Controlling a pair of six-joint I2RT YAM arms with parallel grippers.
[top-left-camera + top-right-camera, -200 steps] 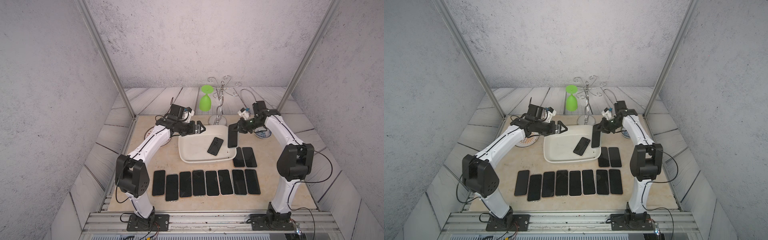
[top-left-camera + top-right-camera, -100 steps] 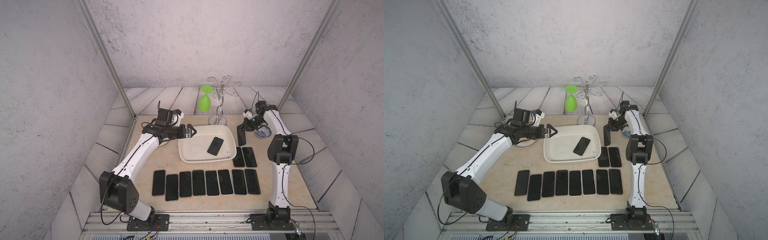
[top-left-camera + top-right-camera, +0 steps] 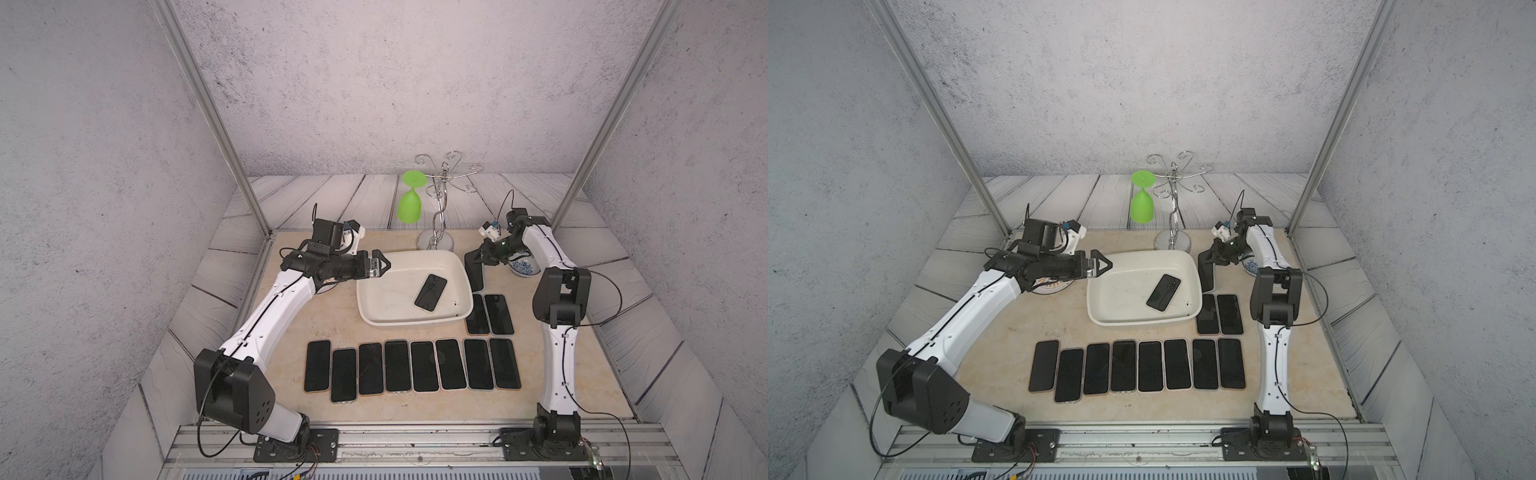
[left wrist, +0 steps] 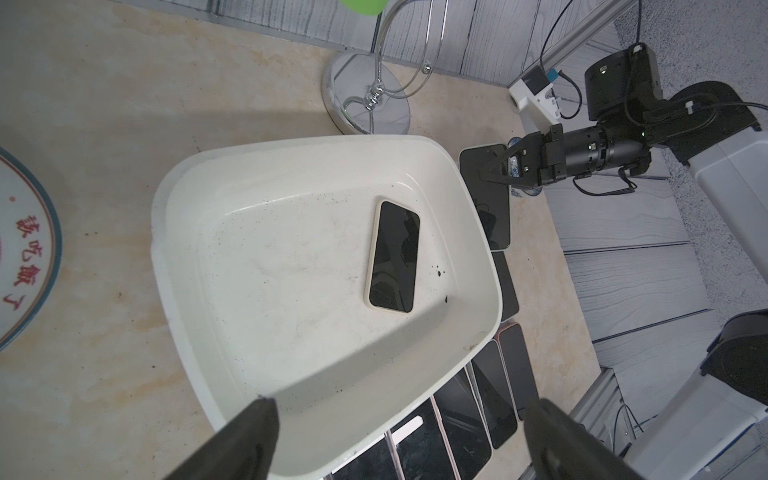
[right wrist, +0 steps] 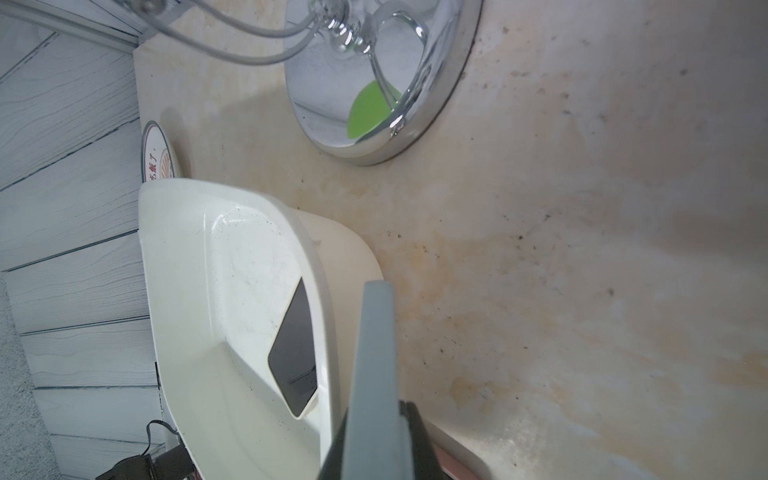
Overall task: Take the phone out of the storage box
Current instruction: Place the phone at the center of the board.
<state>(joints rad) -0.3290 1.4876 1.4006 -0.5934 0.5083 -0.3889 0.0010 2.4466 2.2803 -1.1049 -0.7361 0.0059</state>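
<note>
My right gripper [image 3: 478, 261], black and two-fingered, is pinched tight on the upper end of a slim black-glass phone. This held phone [image 3: 475, 275] hangs upright just outside the right wall of the storage box [image 3: 409, 326]. Its lower end is close to the beige marbled tabletop [image 3: 291, 324], though I cannot tell whether it touches.

I judge the step to be laying it down. The bottom edge should meet bare table beyond the pair of phones [image 3: 489, 314] lying flat beside the box. Then I tip it over gently, screen up, clear of both the box wall and the pair. I should let go only once it rests flat, because glass dropped from an angle slides.

My left gripper [image 3: 382, 264] has its fingers spread wide and empty, hovering over the box's far left corner. It looks well placed for the next reach.

The box is a shallow white plastic tub with rounded corners and a flared rim, its floor dotted with dark specks. The phone in the box [image 4: 392, 255] lies flat and askew toward the right side. It is black face up, pale cream at the edges, and near the wall but apart from it. A row of phones [image 3: 411, 365] lines the table's near side.
</note>
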